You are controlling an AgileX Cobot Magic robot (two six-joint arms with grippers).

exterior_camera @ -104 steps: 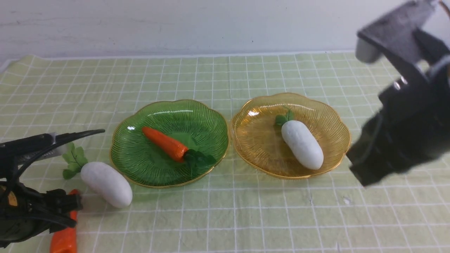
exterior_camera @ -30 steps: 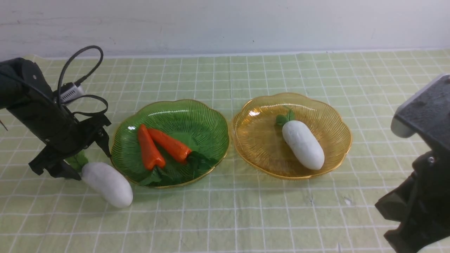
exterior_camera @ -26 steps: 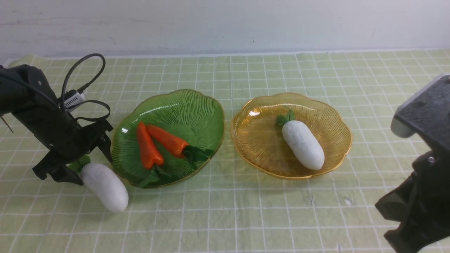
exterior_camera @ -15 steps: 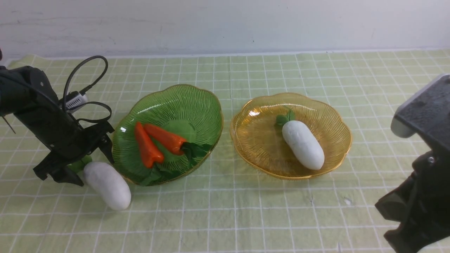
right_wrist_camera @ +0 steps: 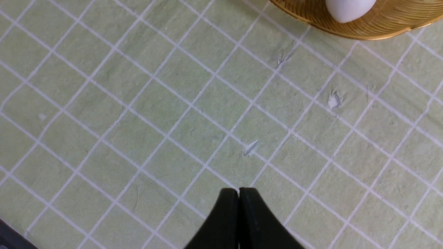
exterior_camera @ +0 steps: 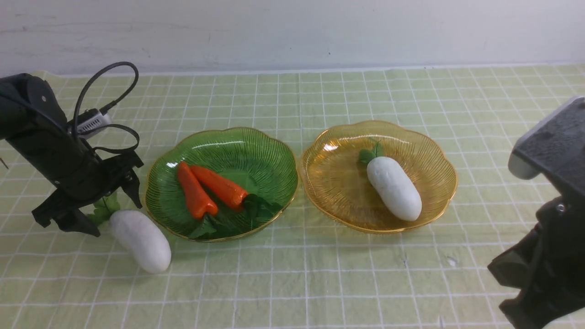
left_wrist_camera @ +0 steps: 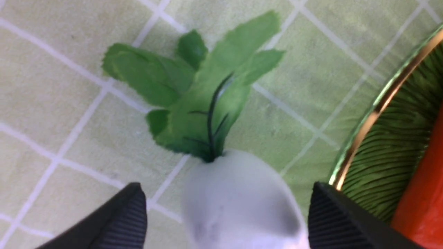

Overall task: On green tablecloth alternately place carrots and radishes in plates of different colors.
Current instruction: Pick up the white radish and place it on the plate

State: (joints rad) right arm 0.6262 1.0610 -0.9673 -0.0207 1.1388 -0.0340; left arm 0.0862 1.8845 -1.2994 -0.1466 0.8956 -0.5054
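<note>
loose radish (exterior_camera: 140,241), on green tablecloth (exterior_camera: 320,274), just beside green plate (exterior_camera: 153,183)
left gripper (exterior_camera: 114,217) wide open, empty, straddling its leaf end; risk: plate-side finger (left_wrist_camera: 339,221) catches the rim, tipping the carrots (exterior_camera: 195,194).

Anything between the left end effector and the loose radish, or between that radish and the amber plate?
Nothing blocks the left end effector; its open jaws flank the loose radish. The green plate, holding both carrots, lies between it and the amber plate.

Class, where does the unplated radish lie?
Front view, left side: the radish lies on the tablecloth beside the green plate, leafy end at the open left gripper.
</note>
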